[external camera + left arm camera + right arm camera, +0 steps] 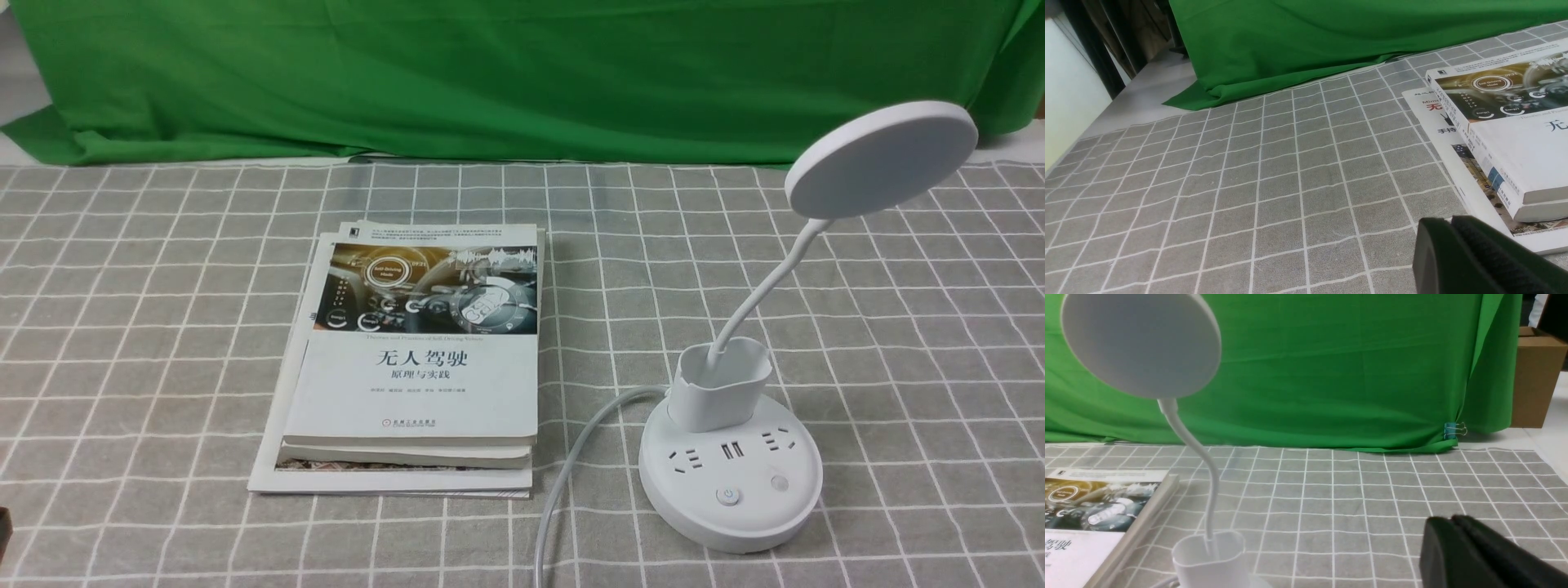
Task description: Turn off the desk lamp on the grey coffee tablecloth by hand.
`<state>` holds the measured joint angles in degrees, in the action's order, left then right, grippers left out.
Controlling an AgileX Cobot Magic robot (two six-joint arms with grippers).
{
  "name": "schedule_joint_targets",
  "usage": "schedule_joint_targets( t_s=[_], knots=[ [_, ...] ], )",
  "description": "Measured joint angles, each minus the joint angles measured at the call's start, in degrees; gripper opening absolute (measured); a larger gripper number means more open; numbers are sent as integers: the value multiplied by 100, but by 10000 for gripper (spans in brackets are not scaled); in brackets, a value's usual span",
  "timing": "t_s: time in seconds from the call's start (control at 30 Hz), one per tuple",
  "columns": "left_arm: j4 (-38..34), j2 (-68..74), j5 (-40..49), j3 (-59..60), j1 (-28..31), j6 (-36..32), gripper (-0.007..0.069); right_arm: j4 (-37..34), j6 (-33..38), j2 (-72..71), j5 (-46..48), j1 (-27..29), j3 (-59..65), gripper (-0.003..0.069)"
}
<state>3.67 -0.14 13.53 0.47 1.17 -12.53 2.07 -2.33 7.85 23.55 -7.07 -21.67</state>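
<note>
The white desk lamp [731, 482] stands at the front right of the grey coffee tablecloth [163, 327]. Its disc head [882, 159] is raised on a bent neck above a small cup holder [722, 384]. On the round base sit a ringed power button [727, 496] and a second button [780, 483]. No glow shows on the head [1141, 343]. My right gripper [1449, 520], the hand, is shut and empty, high over the cloth, apart from the cup holder [1208, 559]. Beside the books, my left gripper [1449, 220] is shut and empty. Neither arm appears in the front view.
A stack of books [416, 367] lies left of the lamp, with the lamp's white cable [571, 457] curving between them toward the front edge. A green cloth backdrop [490, 73] hangs behind. A cardboard box [1535, 375] stands beyond the cloth's far right.
</note>
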Motion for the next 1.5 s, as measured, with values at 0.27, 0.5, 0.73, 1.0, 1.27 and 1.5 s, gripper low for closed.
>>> schedule_joint_targets(
  t_s=[0.27, 0.5, 0.73, 1.0, 1.27, 1.5],
  knots=[
    [0, 0, 0, 0, 0, -6, 20, 0, 0, 0, 0, 2, 0, 36],
    [0, 0, 0, 0, 0, -2, 20, -1, 0, -16, 0, 375, 0, 38],
    [0, 0, 0, 0, 0, -2, 20, 4, 291, -98, -771, 783, 621, 38],
    [-5, 1, 9, 0, 0, -2, 20, 15, 788, -768, -1312, 1075, 2165, 46],
    [-5, 1, 5, 0, 0, -2, 20, 15, 37, -775, -886, 1146, 2210, 46],
    [-5, 14, 5, 0, 0, -2, 20, 15, -64, -775, -881, 1146, 2210, 46]
  ],
)
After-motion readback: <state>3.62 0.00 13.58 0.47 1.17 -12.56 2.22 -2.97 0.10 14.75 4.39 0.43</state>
